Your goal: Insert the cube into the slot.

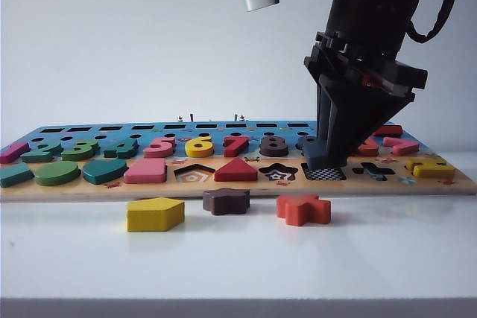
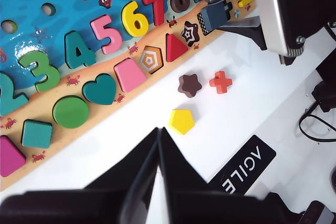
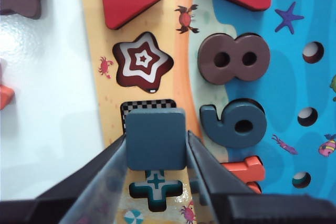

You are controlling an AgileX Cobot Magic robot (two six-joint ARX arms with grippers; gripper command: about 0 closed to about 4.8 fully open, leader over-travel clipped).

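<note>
The cube (image 3: 156,139), a flat slate-blue square block, sits between the fingers of my right gripper (image 3: 156,141), which is shut on its two sides. It hangs tilted just over the slot (image 3: 147,105), and a strip of the slot's checkerboard floor shows past the cube's edge. From the exterior view the cube (image 1: 314,153) is low at the board, right behind the slot (image 1: 325,173), with the right gripper (image 1: 332,150) pointing down onto it. My left gripper (image 2: 159,129) is shut and empty over the white table, high up and away from the yellow pentagon (image 2: 181,121).
The puzzle board (image 1: 238,184) lies across the table, with the star recess (image 3: 143,61) and the cross recess (image 3: 156,187) on either side of the slot. A yellow pentagon (image 1: 154,214), a brown star (image 1: 226,200) and an orange cross (image 1: 303,209) lie loose in front of it.
</note>
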